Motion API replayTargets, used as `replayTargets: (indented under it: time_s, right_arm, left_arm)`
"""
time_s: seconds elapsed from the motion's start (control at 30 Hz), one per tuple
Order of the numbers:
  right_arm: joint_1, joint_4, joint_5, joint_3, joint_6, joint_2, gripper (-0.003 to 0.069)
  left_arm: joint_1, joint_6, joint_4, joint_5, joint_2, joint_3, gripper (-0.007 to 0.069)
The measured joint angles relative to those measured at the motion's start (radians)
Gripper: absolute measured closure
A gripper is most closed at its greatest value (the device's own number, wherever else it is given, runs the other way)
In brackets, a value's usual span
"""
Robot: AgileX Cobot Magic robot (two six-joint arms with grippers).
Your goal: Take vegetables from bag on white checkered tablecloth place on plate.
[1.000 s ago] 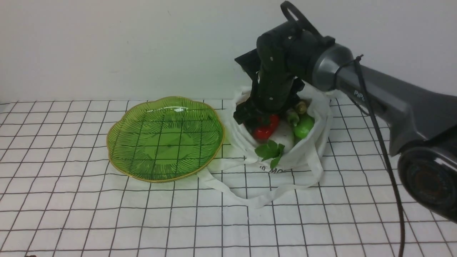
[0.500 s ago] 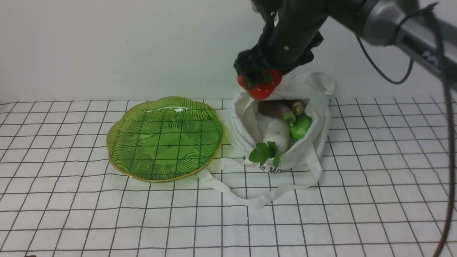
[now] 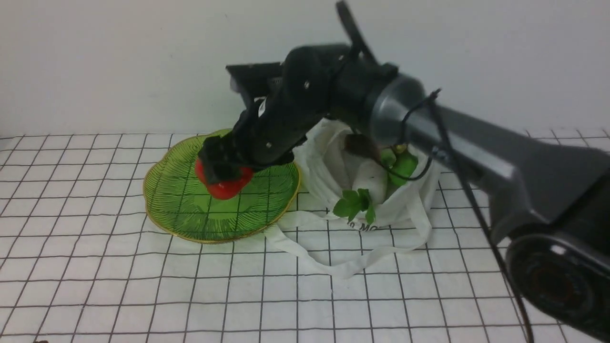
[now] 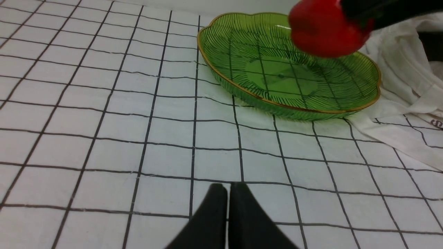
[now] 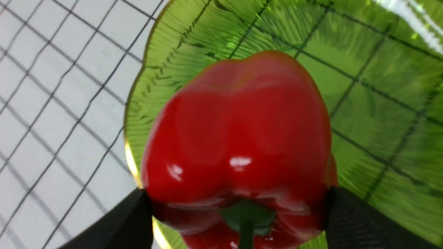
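The right gripper (image 3: 223, 167) pinches the red pepper (image 3: 225, 187) by its sides and holds it just over the green plate (image 3: 172, 209), so it can land there, clear of the bag (image 3: 410, 202) beside the plate.

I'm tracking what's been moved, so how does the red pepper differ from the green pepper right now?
The red pepper is gripped by the right gripper over the plate; the green pepper lies loose in the bag. The red pepper looks bulkier than the green pepper. Both are glossy.
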Motion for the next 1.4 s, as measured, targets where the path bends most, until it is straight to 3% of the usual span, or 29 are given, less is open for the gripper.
replayTargets:
  time_s: [0.07,0.2,0.27,0.53,0.67,0.8,0.93,1.0,1.2,1.3,1.4]
  right_arm:
    - [0.000,-0.005,-0.065,0.001,-0.001,0.021,0.0073]
    - [-0.004,-0.029,-0.173,0.002,-0.001,0.025,-0.0013]
    - [-0.004,-0.032,-0.177,0.002,-0.001,0.022,-0.0021]
    - [-0.004,-0.139,-0.012,0.002,-0.002,-0.076,-0.0023]
    - [-0.005,-0.240,0.184,0.002,-0.003,-0.247,0.0087]
    - [-0.005,-0.340,0.338,0.004,-0.003,-0.445,0.0294]
    - [-0.015,-0.407,0.353,0.114,-0.003,-0.650,0.0536]
    - [-0.020,-0.419,0.359,0.214,-0.001,-0.761,0.0618]
    - [-0.023,-0.441,0.340,0.669,0.057,-1.177,0.0671]
    - [-0.023,-0.445,0.088,1.023,0.100,-1.432,0.0673]
    - [-0.023,-0.437,-0.269,1.374,0.131,-1.637,0.0673]
  left_arm:
    - [0.000,0.000,0.000,0.000,0.000,0.000,0.0632]
    - [0.000,0.000,0.000,0.000,0.000,0.000,0.0632]
    - [0.000,0.000,0.000,0.000,0.000,0.000,0.0632]
    - [0.000,0.000,0.000,0.000,0.000,0.000,0.0632]
    - [0.000,0.000,0.000,0.000,0.000,0.000,0.0632]
    - [0.000,0.000,0.000,0.000,0.000,0.000,0.0632]
    - [0.000,0.000,0.000,0.000,0.000,0.000,0.0632]
    - [0.000,0.000,0.000,0.000,0.000,0.000,0.0632]
    - [0.000,0.000,0.000,0.000,0.000,0.000,0.0632]
    - [0.000,0.000,0.000,0.000,0.000,0.000,0.0632]
    - [0.000,0.000,0.000,0.000,0.000,0.000,0.0632]
